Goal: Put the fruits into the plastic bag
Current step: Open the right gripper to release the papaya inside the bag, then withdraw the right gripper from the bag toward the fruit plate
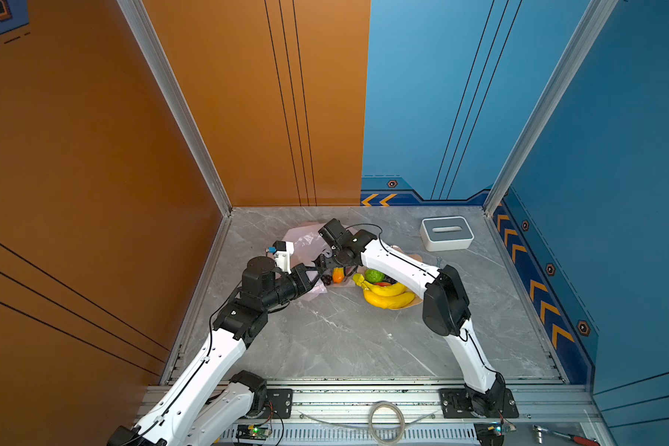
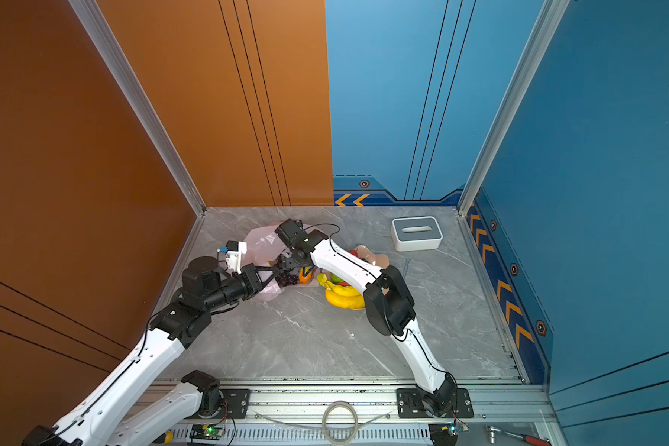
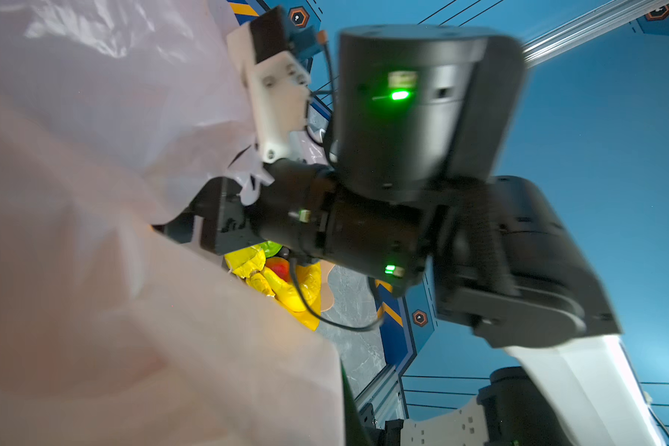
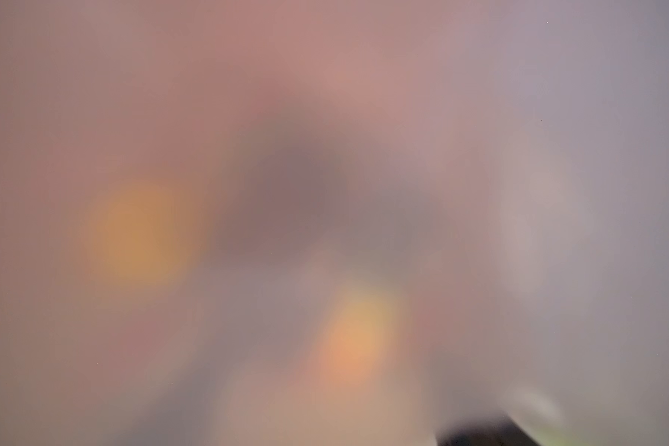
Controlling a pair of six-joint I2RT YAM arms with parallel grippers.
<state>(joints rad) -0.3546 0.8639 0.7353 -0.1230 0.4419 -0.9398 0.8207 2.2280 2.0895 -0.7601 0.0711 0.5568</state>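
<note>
The pale-pink plastic bag [image 1: 305, 239] lies crumpled at the back left of the table. My left gripper [image 1: 314, 275] is shut on its near edge and holds the mouth up; in the left wrist view the bag [image 3: 93, 270] fills most of the picture. My right gripper [image 1: 322, 265] reaches into the bag mouth, its jaws too small to read. In the right wrist view bag film [image 4: 518, 154] blurs everything. Dark grapes [image 1: 326, 278] and a green-to-orange fruit [image 1: 337, 275] sit at the mouth. Bananas [image 1: 389, 296], a lime [image 1: 375, 275] and a red fruit lie in the peach bowl [image 1: 412, 305].
A white-and-grey slotted box [image 1: 447, 233] stands at the back right. The right forearm [image 1: 398, 266] crosses over the bowl. Orange and blue walls close in the table on three sides. Bare marble tabletop [image 1: 344, 340] stretches toward the front rail.
</note>
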